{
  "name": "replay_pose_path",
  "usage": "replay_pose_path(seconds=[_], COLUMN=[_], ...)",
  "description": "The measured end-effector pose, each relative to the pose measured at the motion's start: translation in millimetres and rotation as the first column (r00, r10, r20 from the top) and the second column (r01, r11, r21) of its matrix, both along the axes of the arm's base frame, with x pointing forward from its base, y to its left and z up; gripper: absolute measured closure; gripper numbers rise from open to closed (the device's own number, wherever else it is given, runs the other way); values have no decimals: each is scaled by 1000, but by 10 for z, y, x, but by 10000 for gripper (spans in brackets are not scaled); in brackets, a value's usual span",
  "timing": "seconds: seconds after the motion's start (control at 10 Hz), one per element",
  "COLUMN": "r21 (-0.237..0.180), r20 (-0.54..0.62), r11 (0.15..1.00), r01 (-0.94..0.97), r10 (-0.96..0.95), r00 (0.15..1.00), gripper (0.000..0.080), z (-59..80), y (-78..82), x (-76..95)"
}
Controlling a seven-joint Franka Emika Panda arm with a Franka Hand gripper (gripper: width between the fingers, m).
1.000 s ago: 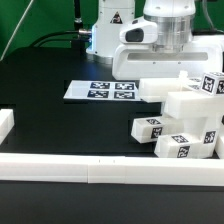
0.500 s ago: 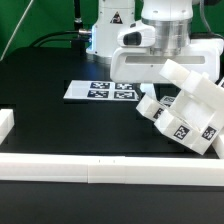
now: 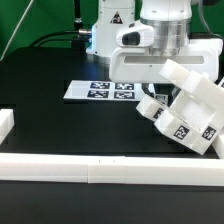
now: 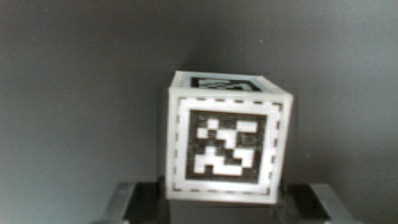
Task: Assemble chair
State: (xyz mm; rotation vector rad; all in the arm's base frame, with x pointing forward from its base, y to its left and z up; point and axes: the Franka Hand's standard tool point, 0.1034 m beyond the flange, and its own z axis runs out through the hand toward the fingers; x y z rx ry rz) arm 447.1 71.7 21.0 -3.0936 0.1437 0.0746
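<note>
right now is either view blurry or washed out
Exterior view: fairly sharp, though the white chair assembly is bright against the black table, so its edges blend together. Wrist view: soft and grainy, dim grey background, but the tag on the white block stays readable.

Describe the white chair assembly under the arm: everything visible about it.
The chair assembly is chunky matte white plastic, blocky pieces joined together, carrying several square black-and-white tags. It sits tilted on the black table at the exterior view's right, beside the marker board. The wrist view shows a tagged block between the claw fingers; they are gripping it.
</note>
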Motion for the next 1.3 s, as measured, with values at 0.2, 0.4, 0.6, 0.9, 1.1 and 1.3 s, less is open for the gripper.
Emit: replay_pose_path(seconds=[0.2,0.4,0.6,0.9,1.1,1.3], r21=[0,6,21,60,81,99], r20=[0,-15,-31,-75,-69,-59], r11=[1000,1000,1000,998,996,995], r01=[-6,-9,-6,11,32,34], r10=[6,9,7,-7,-26,-28], r00=[1000,1000,999,997,997,998], gripper=[525,525,525,524,524,524], z=[3,70,272,816,1150,1420], y=[-8,3,15,-5,-25,-15], x=[1,4,40,78,100,302])
